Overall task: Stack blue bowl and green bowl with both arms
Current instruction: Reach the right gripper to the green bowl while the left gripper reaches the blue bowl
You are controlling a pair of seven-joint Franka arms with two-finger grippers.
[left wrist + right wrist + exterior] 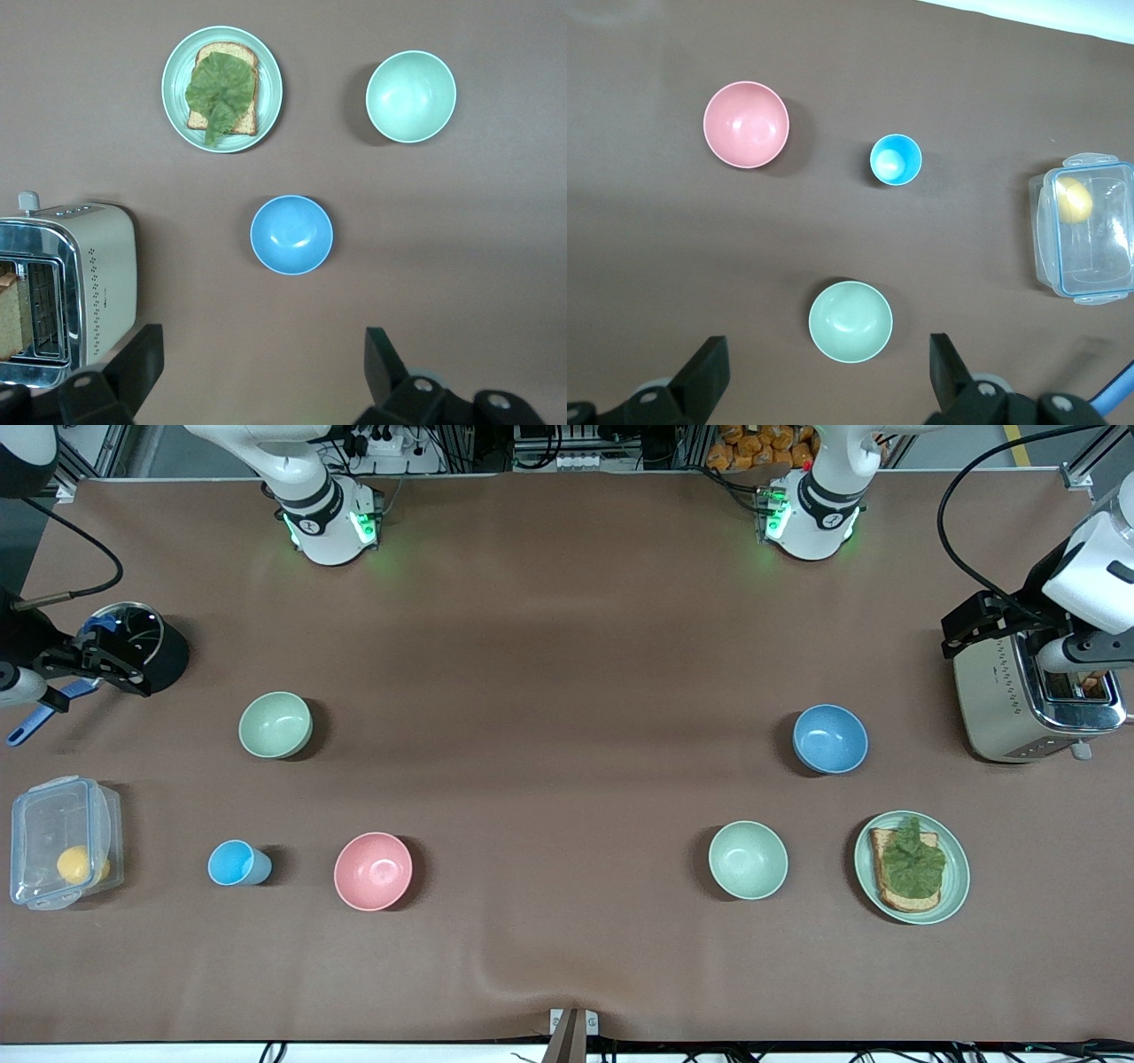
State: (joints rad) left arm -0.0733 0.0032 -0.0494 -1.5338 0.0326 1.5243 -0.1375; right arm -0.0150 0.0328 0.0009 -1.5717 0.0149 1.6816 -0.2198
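The blue bowl [830,739] [291,235] stands upright toward the left arm's end of the table, beside the toaster. The dull sage green bowl [275,724] [850,321] stands upright toward the right arm's end. My left gripper [966,631] [263,359] hangs high by the toaster, open and empty, well apart from the blue bowl. Over by the black pot, my right gripper [104,662] [828,359] hangs just as high, open with nothing in it, and the green bowl lies below, just ahead of its fingertips.
A lighter mint bowl [748,859] and a plate with toast and lettuce [955,886] lie nearer the front camera than the blue bowl. A pink bowl [373,871], small light-blue cup [237,863] and clear box with a lemon [62,855] lie nearer than the green bowl. Toaster [1010,700]; black pot [164,657].
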